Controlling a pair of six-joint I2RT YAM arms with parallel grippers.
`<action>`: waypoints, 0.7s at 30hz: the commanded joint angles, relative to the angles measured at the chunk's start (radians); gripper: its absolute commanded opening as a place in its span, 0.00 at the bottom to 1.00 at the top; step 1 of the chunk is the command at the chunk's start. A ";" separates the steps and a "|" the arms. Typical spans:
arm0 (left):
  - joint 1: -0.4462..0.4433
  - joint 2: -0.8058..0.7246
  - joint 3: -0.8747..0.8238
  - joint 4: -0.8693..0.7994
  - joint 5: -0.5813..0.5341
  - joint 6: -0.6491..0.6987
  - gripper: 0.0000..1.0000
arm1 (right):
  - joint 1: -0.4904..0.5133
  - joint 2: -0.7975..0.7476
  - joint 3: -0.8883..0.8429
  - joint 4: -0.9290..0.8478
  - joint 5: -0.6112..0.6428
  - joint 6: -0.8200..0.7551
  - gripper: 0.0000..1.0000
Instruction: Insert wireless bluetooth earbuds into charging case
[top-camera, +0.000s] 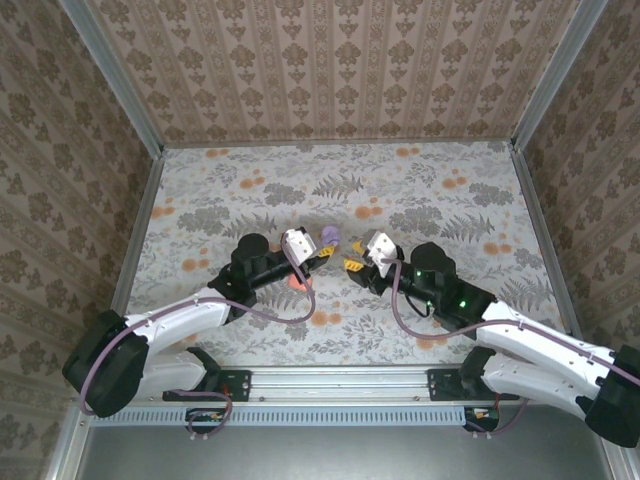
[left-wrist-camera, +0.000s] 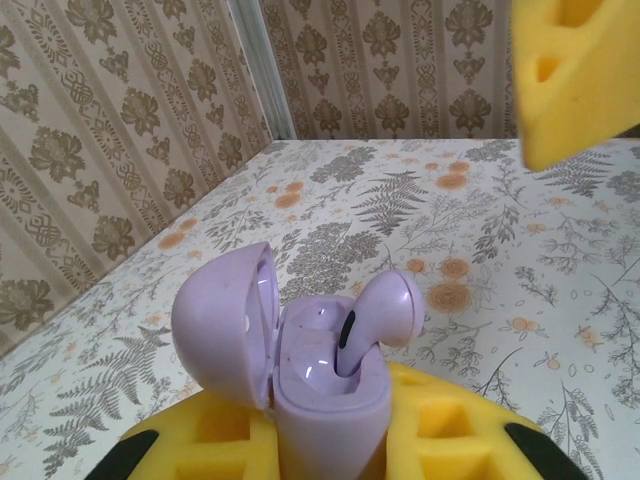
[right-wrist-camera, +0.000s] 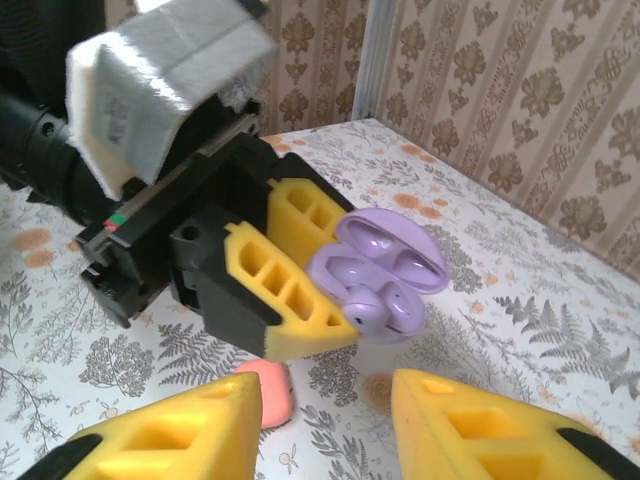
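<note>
My left gripper (left-wrist-camera: 330, 435) is shut on a small purple charging case (left-wrist-camera: 325, 390), held well above the table with its lid (left-wrist-camera: 225, 320) swung open to the left. One purple earbud (left-wrist-camera: 385, 310) stands stem-down in the case's right socket, its head sticking out above the rim. The top view has this case (top-camera: 330, 235) between both arms at mid-table. In the right wrist view the case (right-wrist-camera: 390, 260) sits at the tips of the left gripper's yellow fingers (right-wrist-camera: 285, 290). My right gripper (right-wrist-camera: 330, 430) is open, close in front of the case, holding nothing.
A coral-pink rounded case (right-wrist-camera: 268, 390) lies on the flowered tablecloth under the left gripper, and in the top view it (top-camera: 297, 281) sits beside the left wrist. Patterned walls close in the table (top-camera: 450, 210) on the left, back and right.
</note>
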 joint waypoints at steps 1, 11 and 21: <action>0.013 0.000 -0.012 0.059 0.048 -0.039 0.14 | -0.060 -0.003 -0.022 0.042 -0.131 0.085 0.38; 0.029 0.012 -0.019 0.106 0.133 -0.089 0.15 | -0.214 0.067 -0.067 0.208 -0.468 -0.005 0.38; 0.031 0.010 -0.026 0.120 0.151 -0.099 0.15 | -0.214 0.139 -0.059 0.287 -0.530 -0.099 0.36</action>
